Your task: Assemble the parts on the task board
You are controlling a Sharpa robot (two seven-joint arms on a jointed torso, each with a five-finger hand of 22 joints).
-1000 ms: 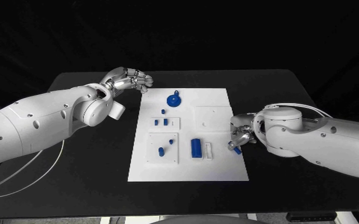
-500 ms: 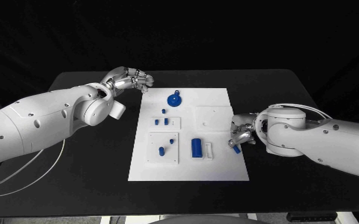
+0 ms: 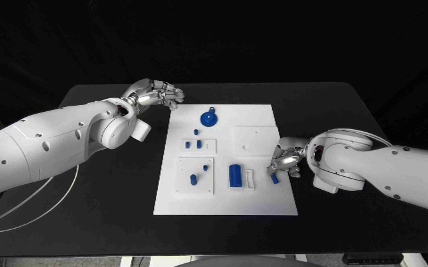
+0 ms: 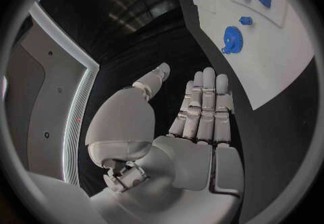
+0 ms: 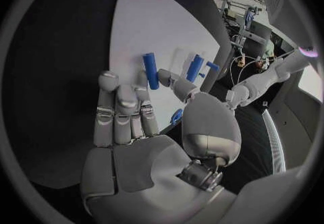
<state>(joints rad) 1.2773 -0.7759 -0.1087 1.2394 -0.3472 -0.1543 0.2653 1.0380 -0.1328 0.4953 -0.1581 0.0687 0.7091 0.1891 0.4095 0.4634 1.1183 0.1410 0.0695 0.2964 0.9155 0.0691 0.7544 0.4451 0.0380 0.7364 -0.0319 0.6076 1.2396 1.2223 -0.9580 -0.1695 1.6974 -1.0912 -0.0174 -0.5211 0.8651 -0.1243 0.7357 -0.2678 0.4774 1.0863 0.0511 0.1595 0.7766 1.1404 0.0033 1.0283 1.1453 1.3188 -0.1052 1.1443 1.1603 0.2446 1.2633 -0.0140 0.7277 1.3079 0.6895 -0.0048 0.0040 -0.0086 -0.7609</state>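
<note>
Hidden: we cannot make out the small parts (image 3: pixel 198 145) near the task board's left edge
Right hand (image 3: pixel 284 163): at the task board's (image 3: pixel 268 199) right edge, we see it grasping a blue peg (image 3: pixel 274 178) between thumb and finger
Left hand (image 3: pixel 157 94): off the board's far left corner above the table (image 3: pixel 107 217), fingers curled, holding nothing

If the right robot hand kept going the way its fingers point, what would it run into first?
Probably the task board. The right robot hand, holding a small blue peg, points almost straight down at it, though depth is hard to judge.
</note>
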